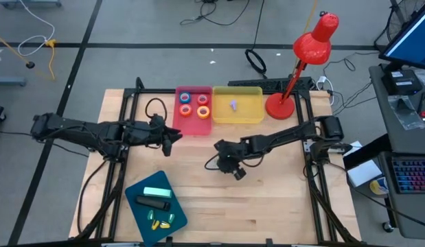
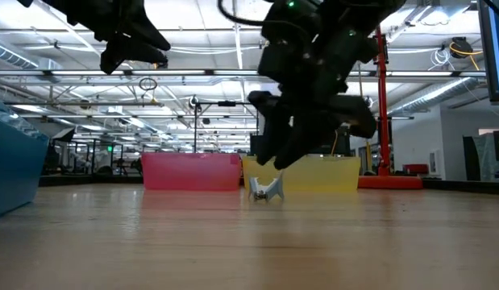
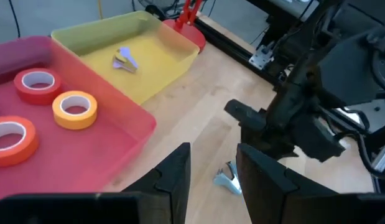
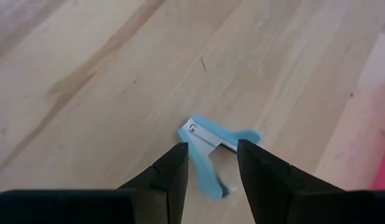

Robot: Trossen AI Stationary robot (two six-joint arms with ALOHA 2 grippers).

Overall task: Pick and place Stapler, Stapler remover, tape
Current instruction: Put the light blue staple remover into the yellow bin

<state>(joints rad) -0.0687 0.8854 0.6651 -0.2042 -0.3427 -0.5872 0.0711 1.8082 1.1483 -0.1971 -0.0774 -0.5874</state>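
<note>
Pink tray [image 1: 193, 122] at the table's far edge holds the tape [image 1: 193, 105]: four small rolls, blue, red, orange and yellow. Left wrist view shows red [image 3: 38, 85], yellow [image 3: 74, 109] and orange [image 3: 12, 138] rolls lying flat on the tray floor, apart from each other.

Yellow tray [image 1: 252, 115] sits touching the pink one on its right side, with one small pale metal stapler remover [image 3: 124, 59] lying in it. Red desk lamp [image 1: 305, 62] stands just beside the yellow tray.

Blue tray [image 1: 140, 208] near the front edge, rotated askew: a mint green block [image 1: 157, 193], a black stapler [image 1: 152, 203], and small yellow-green pieces [image 1: 160, 219] I can't identify.

Second stapler remover [image 4: 212, 151], light blue with a metal hinge, lies on the bare wood mid-table, in front of the yellow tray.

Right gripper [image 4: 209, 163] is directly over it, fingers parted and still above it, not clamped. Low view shows the remover resting on the table below the fingers.

Left gripper [image 3: 212, 177] hovers in front of the pink tray, fingers parted, nothing between them.
</note>
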